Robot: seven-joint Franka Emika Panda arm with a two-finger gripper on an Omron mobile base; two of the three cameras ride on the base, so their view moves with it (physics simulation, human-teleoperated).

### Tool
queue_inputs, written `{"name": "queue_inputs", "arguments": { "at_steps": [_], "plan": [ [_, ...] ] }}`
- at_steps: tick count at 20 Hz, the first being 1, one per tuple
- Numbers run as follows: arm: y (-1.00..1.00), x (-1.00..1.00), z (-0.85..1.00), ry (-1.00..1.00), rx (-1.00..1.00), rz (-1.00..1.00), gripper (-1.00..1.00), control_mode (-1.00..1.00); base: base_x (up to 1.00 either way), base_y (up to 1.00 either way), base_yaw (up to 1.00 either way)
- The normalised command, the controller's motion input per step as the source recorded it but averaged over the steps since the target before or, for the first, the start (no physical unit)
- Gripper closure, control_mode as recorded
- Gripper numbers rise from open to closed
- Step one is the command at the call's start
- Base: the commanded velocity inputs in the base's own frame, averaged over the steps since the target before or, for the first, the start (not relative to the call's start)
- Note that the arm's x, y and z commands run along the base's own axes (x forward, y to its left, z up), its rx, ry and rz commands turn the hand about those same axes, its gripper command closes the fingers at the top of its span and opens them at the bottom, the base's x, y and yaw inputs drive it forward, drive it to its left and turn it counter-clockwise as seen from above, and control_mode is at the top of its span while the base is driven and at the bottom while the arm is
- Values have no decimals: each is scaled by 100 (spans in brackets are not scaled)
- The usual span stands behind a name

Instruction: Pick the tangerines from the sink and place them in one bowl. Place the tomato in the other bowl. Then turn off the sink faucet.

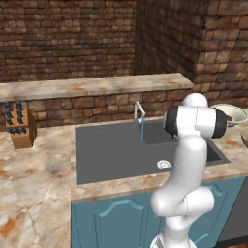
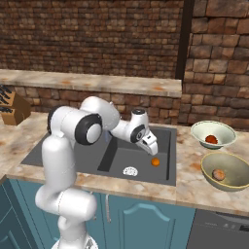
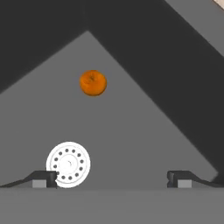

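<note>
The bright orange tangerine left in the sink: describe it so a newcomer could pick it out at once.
Start at the large dark grey rectangular sink set in the marbled stone counter. On its floor lies a small round white drain; the small round bright orange tangerine sits just to the right of it, near the basin's right wall. It is the one fruit in the basin; the paler tan-orange fruit and dark red tomato lie in bowls.

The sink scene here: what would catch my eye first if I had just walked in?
Probably the big white robot arm bending over the dark grey sink, its tool open just above a bright orange tangerine on the basin floor near the white drain. On the counter to the right sit two bowls: the cream bowl holds a red tomato, the olive-tan bowl a paler tangerine.
</note>
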Motion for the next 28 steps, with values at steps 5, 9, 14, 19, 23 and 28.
{"name": "queue_inputs", "arguments": {
  "at_steps": [5,9,14,19,23,28],
  "plan": [
    [-5,33,-32,4,0,0,-100,-100,0,0,0],
    [-19,33,-24,3,1,0,-100,-100,0,0,0],
    [-15,25,-33,5,0,0,-100,-100,0,0,0],
    [-12,24,-31,4,0,0,-100,-100,0,0,0],
    [-10,23,-28,3,0,0,-100,-100,0,0,0],
    [-6,22,-28,2,0,0,-100,-100,0,0,0]
  ]
}}
